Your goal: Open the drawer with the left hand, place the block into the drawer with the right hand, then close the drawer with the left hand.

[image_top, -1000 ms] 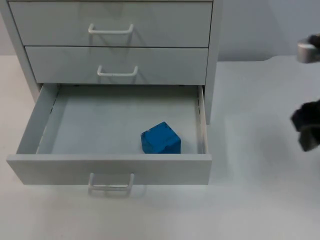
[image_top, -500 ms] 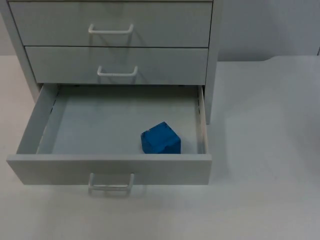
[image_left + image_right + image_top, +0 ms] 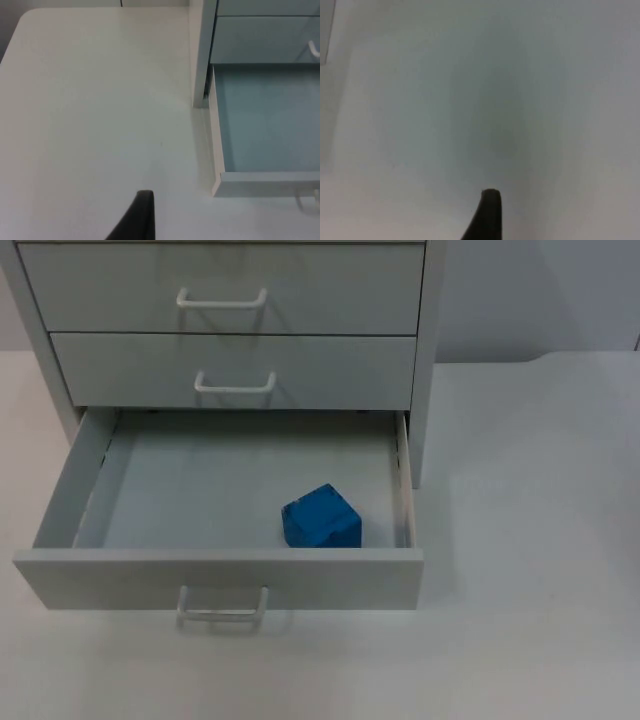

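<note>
Right gripper [image 3: 489, 220] has withdrawn off-table, finger state unclear; blue cube block [image 3: 321, 517] sits in open white bottom drawer [image 3: 215, 575]. Left gripper [image 3: 137, 220], state unclear, waits beside it; closing remains.

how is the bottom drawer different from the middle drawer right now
The bottom drawer is pulled out, its inside open to view; the middle drawer is shut flush with the cabinet. The bottom drawer holds a blue block near its front right corner; nothing can be seen inside the middle drawer. Both are pale grey with a white bar handle at the front's centre.
</note>
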